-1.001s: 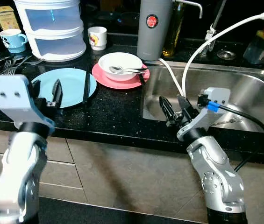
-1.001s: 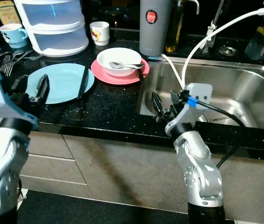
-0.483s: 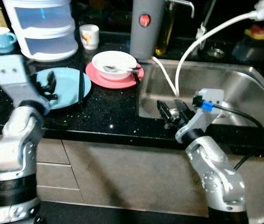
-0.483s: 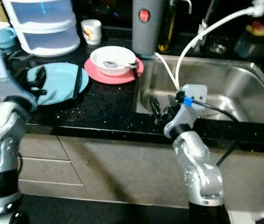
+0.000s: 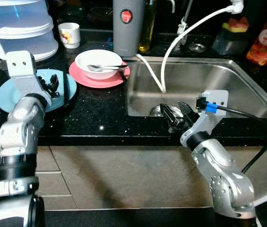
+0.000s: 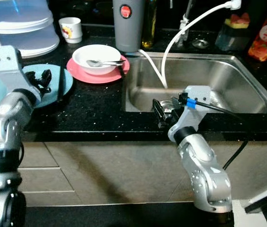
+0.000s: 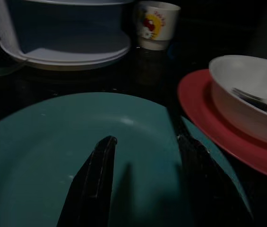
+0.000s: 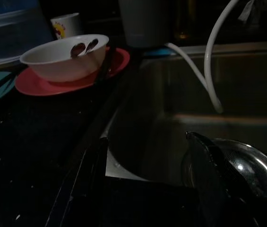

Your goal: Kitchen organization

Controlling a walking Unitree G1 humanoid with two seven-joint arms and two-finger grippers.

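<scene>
A light blue plate [image 5: 8, 94] lies on the black counter with black chopsticks [image 5: 65, 87] across its right side. My left gripper [image 5: 50, 84] hovers low over this plate, open, with nothing between its fingers; the left wrist view has the plate [image 7: 48, 156] right under the fingertips. To the right, a white bowl [image 5: 98, 61] holding a spoon [image 5: 95, 67] sits on a pink plate [image 5: 102, 80]. My right gripper [image 5: 176, 116] is open over the steel sink's [image 5: 218, 82] front edge, above a round steel dish.
At the back stand a stacked white container [image 5: 17, 28], a cartoon mug [image 5: 69, 34], a grey jug [image 5: 126, 26], an oil bottle [image 5: 147, 28] and a red bottle [image 5: 265, 38]. A white hose [image 5: 180, 38] drops into the sink. Cabinet fronts lie below the counter.
The camera has swung right, so everything sits further left in the picture. My left gripper has gone forward from the counter's front edge to over the blue plate. The right gripper stays at the sink.
</scene>
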